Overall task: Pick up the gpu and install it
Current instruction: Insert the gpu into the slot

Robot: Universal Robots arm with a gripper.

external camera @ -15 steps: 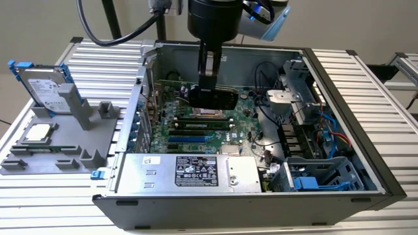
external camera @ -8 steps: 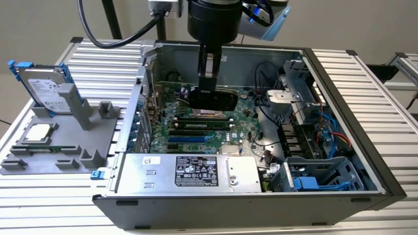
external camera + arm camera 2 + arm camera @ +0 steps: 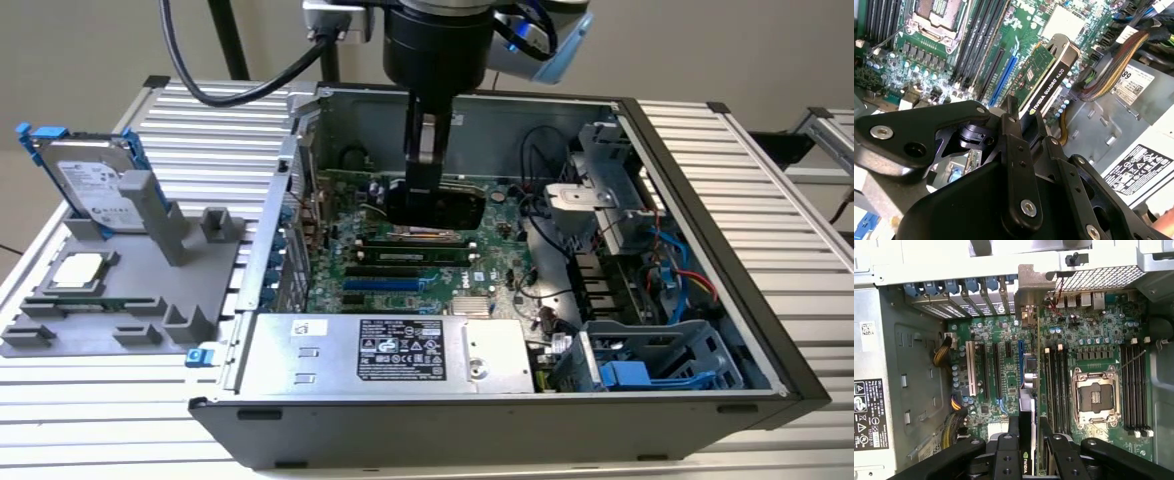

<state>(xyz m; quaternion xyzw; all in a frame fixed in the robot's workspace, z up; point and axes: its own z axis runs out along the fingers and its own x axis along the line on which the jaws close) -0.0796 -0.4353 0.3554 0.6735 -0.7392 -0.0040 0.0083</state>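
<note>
The gpu (image 3: 438, 212) hangs inside the open computer case (image 3: 721, 240), over the green motherboard (image 3: 497, 272). My gripper (image 3: 424, 192) is shut on its upper edge. In the second wrist view the gpu (image 3: 1046, 75) shows its black cooler and green board, clamped between the black fingers (image 3: 1013, 145) of the gripper (image 3: 1024, 131). In the first wrist view the gpu (image 3: 1029, 385) is edge-on above the expansion slots, beside the blue slot (image 3: 1020, 352). There its silver bracket (image 3: 1031, 290) reaches toward the case's rear openings, and the gripper (image 3: 1029, 445) holds it from both sides. Whether the card touches a slot I cannot tell.
On the exterior view's left, a grey holder (image 3: 134, 310) carries a silver hard drive (image 3: 94, 180) with a blue frame and a processor (image 3: 78, 272). Inside the case are the power supply (image 3: 400, 352), a drive cage (image 3: 654, 362), cables (image 3: 667, 272), memory sticks (image 3: 407, 256) and a processor socket (image 3: 1094, 397).
</note>
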